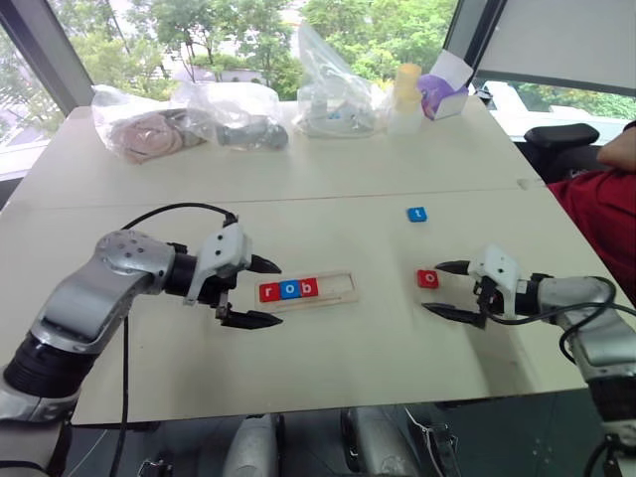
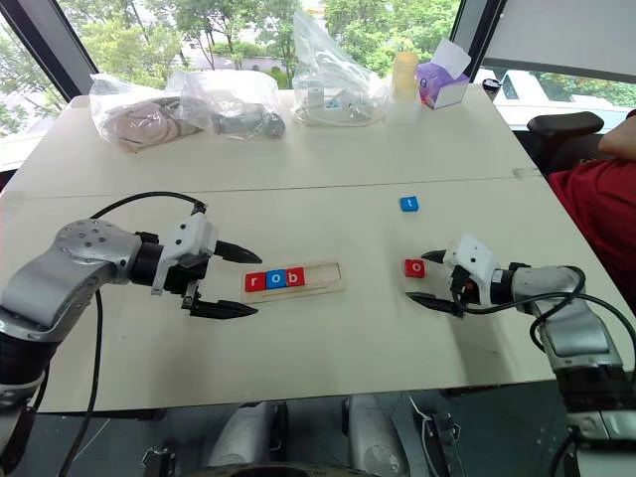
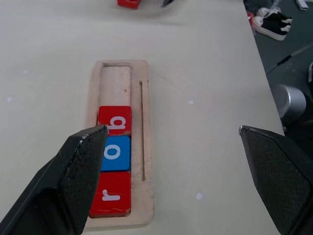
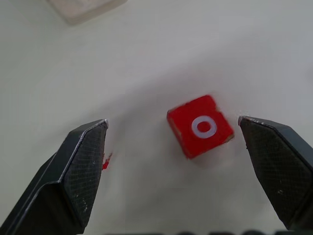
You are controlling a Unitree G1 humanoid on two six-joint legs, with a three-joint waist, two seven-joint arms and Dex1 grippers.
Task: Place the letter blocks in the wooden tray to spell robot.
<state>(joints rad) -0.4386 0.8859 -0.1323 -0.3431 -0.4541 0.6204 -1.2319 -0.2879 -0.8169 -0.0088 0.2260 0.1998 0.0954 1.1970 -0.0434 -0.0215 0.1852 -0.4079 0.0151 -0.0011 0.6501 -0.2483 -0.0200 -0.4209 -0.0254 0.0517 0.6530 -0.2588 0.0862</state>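
Long light-wood tray (image 1: 333,291) holds r, o, b. Red square o tile (image 1: 427,278) lies on surface at tray's 3 o'clock, between spread right claw (image 1: 444,289) fingers, ungripped. Left claw (image 1: 253,291) open, empty. Your risk: tile sits skewed, probably pivots when claw closes.

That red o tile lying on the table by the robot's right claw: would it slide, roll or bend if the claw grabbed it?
The red o tile looks flat and square, so it probably won't roll. It seems rigid, unlikely to bend. Lying low on the smooth table, it may slide or twist when nudged between the open right gripper fingers.
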